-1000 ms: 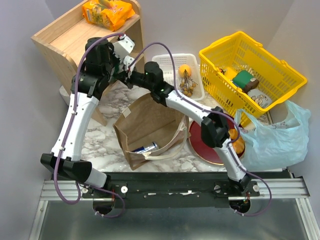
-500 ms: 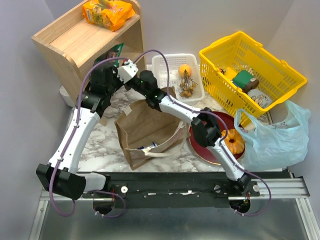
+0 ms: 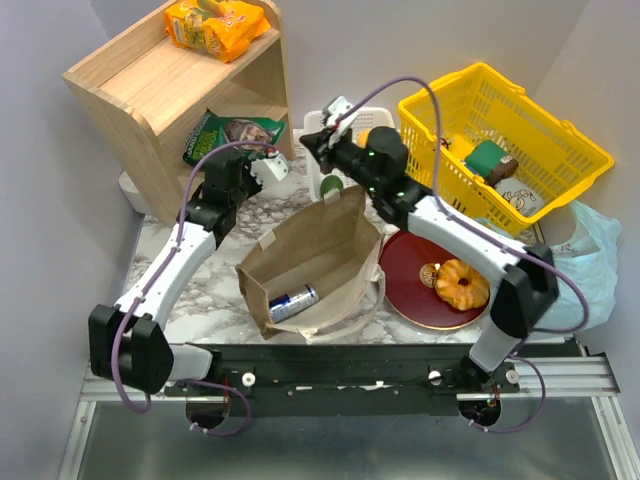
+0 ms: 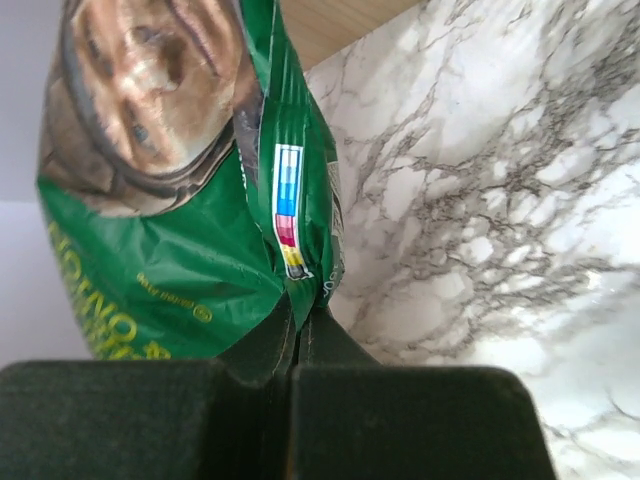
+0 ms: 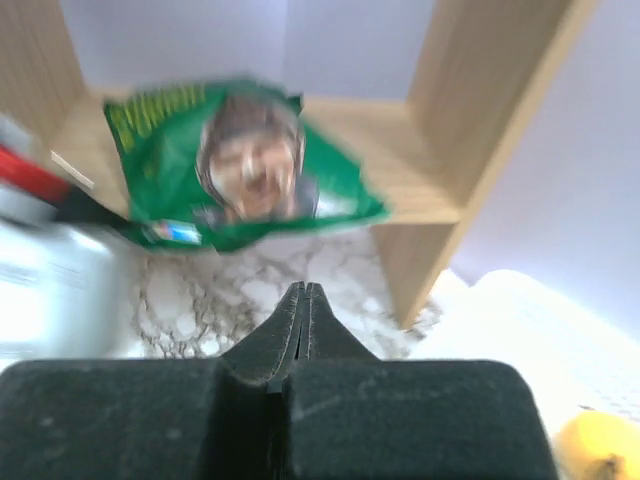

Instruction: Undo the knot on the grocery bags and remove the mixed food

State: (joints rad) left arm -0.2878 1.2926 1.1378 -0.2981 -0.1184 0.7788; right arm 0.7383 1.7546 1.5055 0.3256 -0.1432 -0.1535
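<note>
Snack packet (image 3: 235, 135) at the shelf's (image 3: 150, 80) lower opening; paper bag (image 3: 320, 240) between shelf and plate (image 3: 405, 282).

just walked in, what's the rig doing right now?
Left end effector is shut on the edge of the green snack packet, holding it by the lower opening of the wooden shelf. Right end effector is shut and empty, pointing toward that shelf. The brown paper bag stands open; the ring pastry sits on the red plate.

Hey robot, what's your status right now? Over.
Left gripper shut on green snack packet, by the wooden shelf. Right gripper shut, empty. Brown paper bag open; nothing seen blocking.
</note>
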